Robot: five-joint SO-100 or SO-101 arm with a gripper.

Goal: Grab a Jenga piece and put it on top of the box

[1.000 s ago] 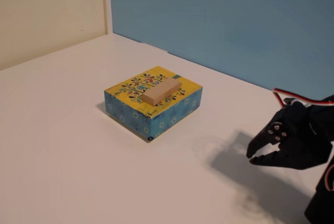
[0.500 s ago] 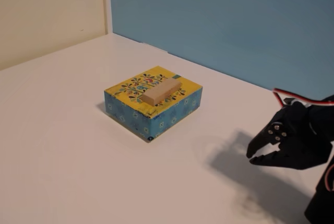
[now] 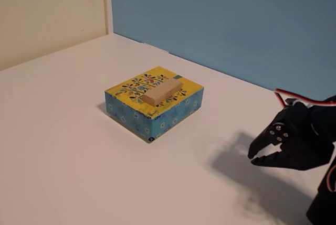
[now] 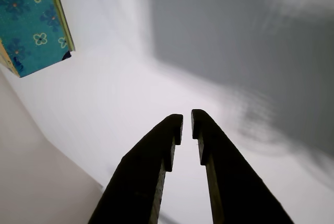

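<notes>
The Jenga piece (image 3: 162, 92), a pale wooden block, lies flat across the yellow floral top of the box (image 3: 137, 114), which has blue patterned sides and stands mid-table in the fixed view. My black gripper (image 3: 251, 159) hovers low over the table far to the right of the box, pointing left, with nothing in it. In the wrist view the gripper (image 4: 187, 119) has its two dark fingers nearly together, only a thin slit between them, and one blue flowered corner of the box (image 4: 31, 20) shows at the upper left.
The white table (image 3: 63, 146) runs back to a cream wall at the left and a blue wall behind. Red and white wires (image 3: 286, 99) loop above the arm at the right edge. The arm casts a shadow on the table beneath it.
</notes>
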